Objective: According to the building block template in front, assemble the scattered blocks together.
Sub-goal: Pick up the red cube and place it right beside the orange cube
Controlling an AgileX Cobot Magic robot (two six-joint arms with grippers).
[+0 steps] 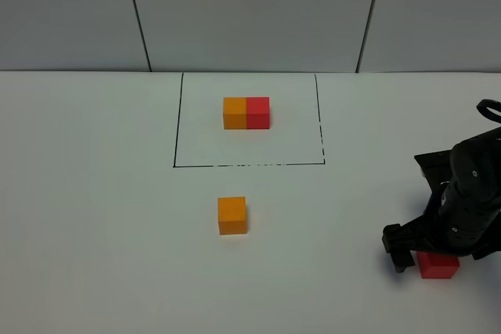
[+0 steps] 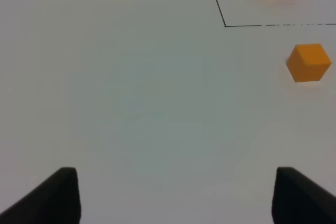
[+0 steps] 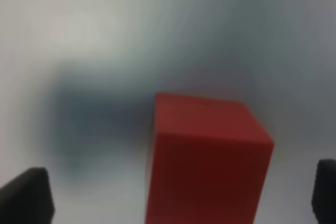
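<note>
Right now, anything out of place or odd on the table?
Only the frame: its near and right lines look broken in patches. Orange cube and red cube sit flat, undamaged.

This looks like a robotics lab test setup. A bare white desk (image 1: 94,217) carries the building block template (image 1: 246,113), a thin black-lined rectangle drawn straight on its surface with a joined orange and red pair of cubes inside. Behind the template stand plain grey wall panels (image 1: 250,13) split by dark seams. To the right of the template and nearer the camera, a black robot arm (image 1: 470,193) reaches down to the desk.
</note>
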